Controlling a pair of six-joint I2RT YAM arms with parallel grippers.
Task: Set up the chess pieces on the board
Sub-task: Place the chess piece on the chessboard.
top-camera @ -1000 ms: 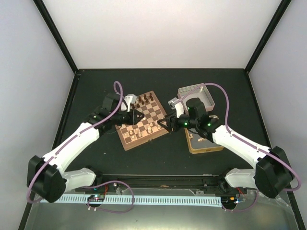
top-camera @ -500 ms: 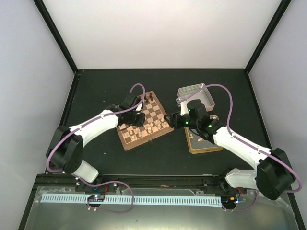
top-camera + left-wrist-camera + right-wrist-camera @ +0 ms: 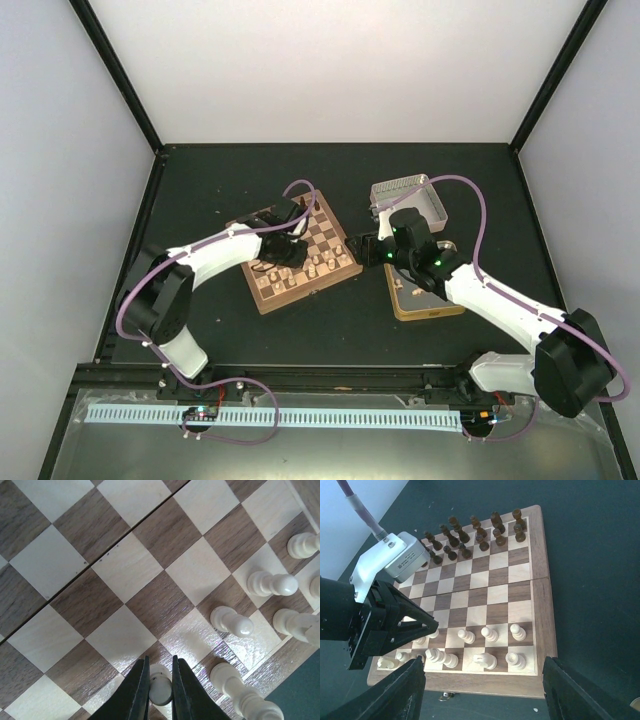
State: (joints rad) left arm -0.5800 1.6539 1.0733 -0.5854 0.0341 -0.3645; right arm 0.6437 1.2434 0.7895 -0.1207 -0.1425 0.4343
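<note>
The left gripper has its jaws closed on a pale chess piece low over the board, among the other pale pieces along its 6 o'clock edge. The right gripper hovers at the board's 3 o'clock side, jaws wide apart and empty.

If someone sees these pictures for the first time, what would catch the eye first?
A checkered board lies on the dark table, dark pieces lined along its far edge. Above its near rows the left claw is shut on one pale piece, beside other pale pieces.
</note>
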